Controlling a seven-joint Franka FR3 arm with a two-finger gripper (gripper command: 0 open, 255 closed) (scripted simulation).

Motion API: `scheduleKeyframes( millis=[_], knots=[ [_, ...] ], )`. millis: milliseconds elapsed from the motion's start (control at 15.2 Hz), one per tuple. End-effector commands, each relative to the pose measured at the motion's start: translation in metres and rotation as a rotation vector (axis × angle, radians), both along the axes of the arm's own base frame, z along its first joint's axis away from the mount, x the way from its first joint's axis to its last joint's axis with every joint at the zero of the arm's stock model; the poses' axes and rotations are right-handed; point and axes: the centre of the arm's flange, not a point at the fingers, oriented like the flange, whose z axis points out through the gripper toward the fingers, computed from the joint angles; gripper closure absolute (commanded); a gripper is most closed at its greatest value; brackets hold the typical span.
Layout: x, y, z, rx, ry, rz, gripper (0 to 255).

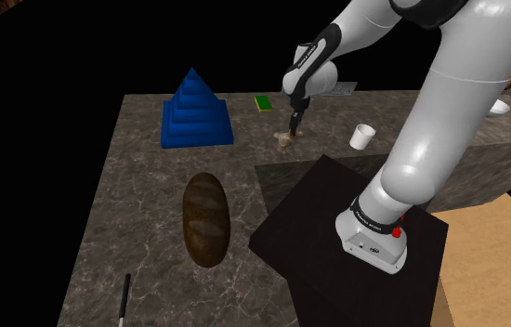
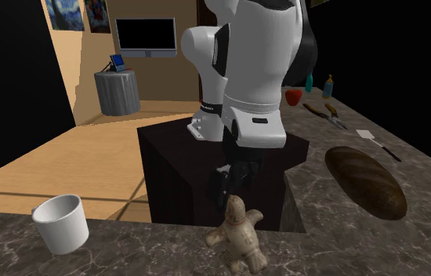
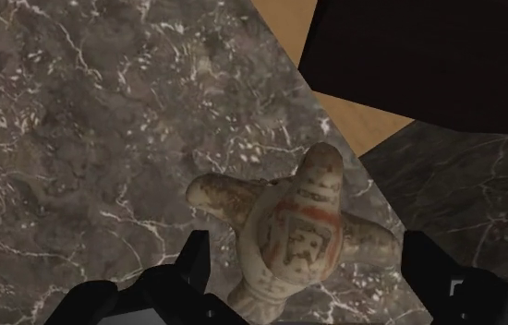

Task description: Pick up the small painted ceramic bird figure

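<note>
Bird: pale, with reddish and dark markings, lying flat on the marbled surface near the edge by the dark stand. Its lower end is cut off in the wrist view.
Gripper: right above the bird, fingers wide apart on either side of its body, clasping nothing. Contact with a wing is hard to judge.
Shoulder view: the bird is a small brownish shape, half hidden behind the fingers.
Nearby: white cup close by; loaf and blue pyramid well apart.

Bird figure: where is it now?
The bird figure sits on the marble counter under the open gripper, right of the white cup in the second exterior view.
</note>
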Motion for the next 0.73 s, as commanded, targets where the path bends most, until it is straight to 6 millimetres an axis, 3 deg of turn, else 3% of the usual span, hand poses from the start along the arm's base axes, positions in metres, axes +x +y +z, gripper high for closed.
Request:
scheduleKeyframes(
  millis=[0,132,264,330,660],
  knots=[
    [0.0,-0.001,-0.012,0.0,0.0,0.0,0],
    [0.0,-0.001,-0.025,0.0,0.0,0.0,0],
    [-0.001,-0.001,-0.025,0.0,0.0,0.0,0],
    [0.0,-0.001,-0.025,0.0,0.0,0.0,255],
    [0.0,-0.001,-0.025,0.0,0.0,0.0,255]
  ],
)
